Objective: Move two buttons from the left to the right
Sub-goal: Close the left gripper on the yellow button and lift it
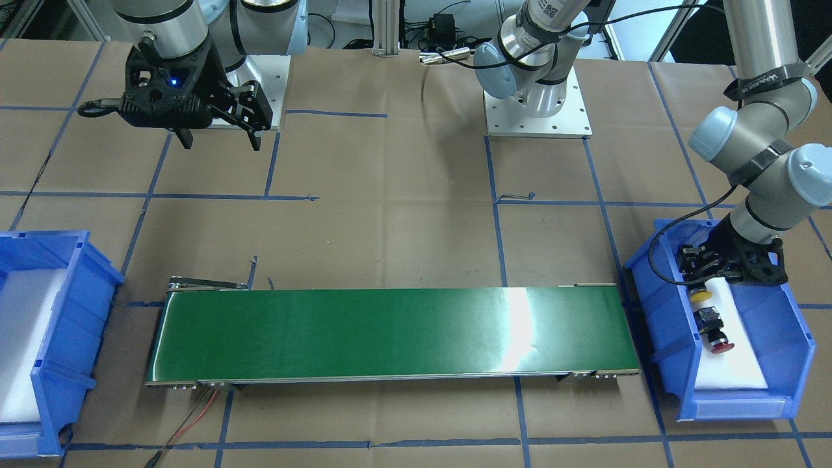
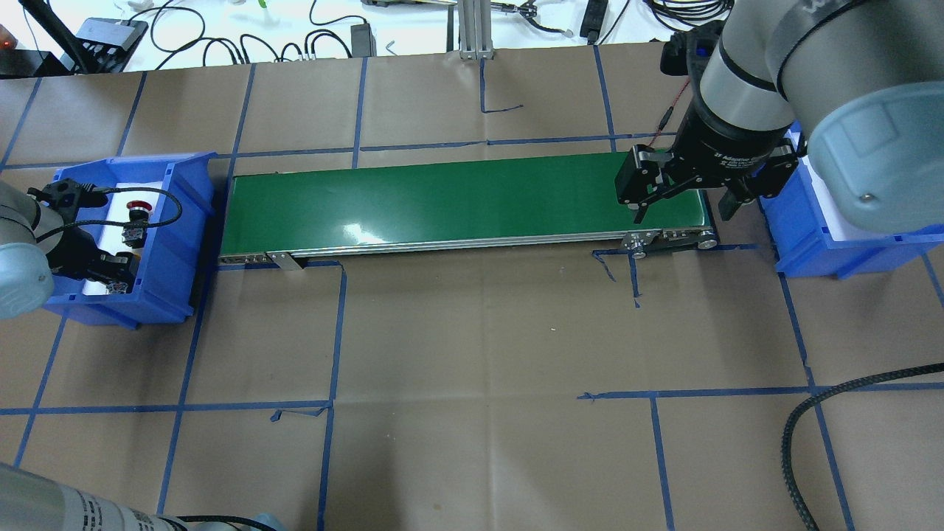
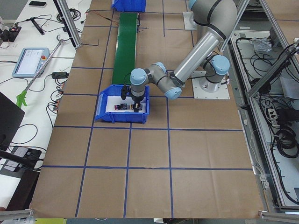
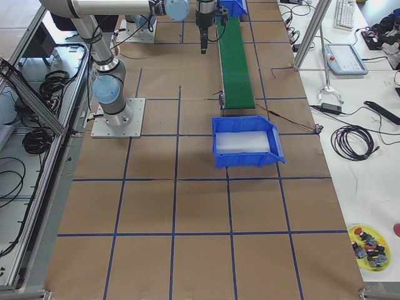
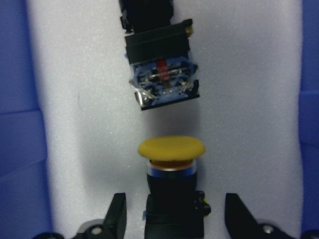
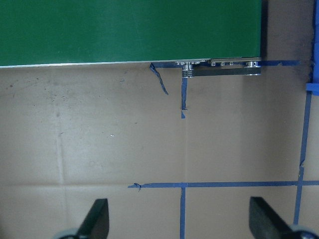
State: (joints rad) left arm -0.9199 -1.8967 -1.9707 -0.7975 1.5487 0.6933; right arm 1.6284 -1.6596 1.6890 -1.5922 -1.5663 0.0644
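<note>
Brown paper table, blue tape grid

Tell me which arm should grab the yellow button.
Left. The left gripper, open, straddles the yellow button in the blue bin; the right gripper hangs by the conveyor's far end, away from it.

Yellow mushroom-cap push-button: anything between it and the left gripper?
Nothing visible. The left gripper, open, flanks the yellow mushroom-cap push-button, a gap on each side of its black body. The red-capped push-button lies beyond the yellow cap, outside the jaws.
</note>
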